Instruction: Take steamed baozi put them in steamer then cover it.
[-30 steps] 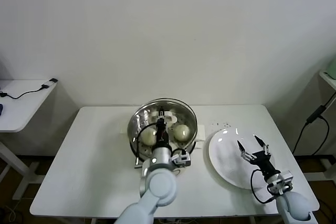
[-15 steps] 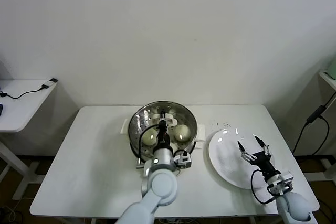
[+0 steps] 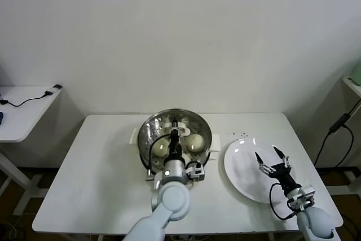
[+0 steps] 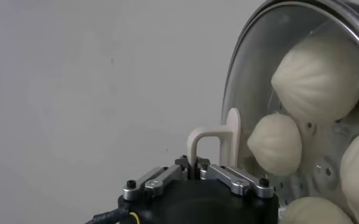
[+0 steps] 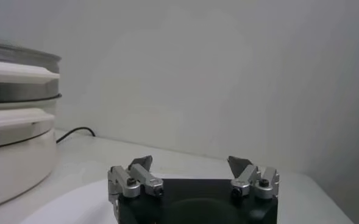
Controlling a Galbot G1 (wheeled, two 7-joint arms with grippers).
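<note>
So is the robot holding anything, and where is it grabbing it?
Yes. The left claw is shut on the glass cover by its cream bar handle, over the steamer. The right claw is open, holding nothing.

steamer top: the cover (image 3: 175, 132) is sitting over the steamer (image 3: 148, 146), closing off the way down; the left end effector (image 3: 176, 136) is clamping its handle (image 4: 213, 141).
9 o'clock of steamer: bare tabletop (image 3: 93, 179) is lying free.
3 o'clock of steamer: the plate (image 3: 242, 165) is lying there, the right end effector (image 3: 271, 158) hovering over it, jaws spread.
</note>
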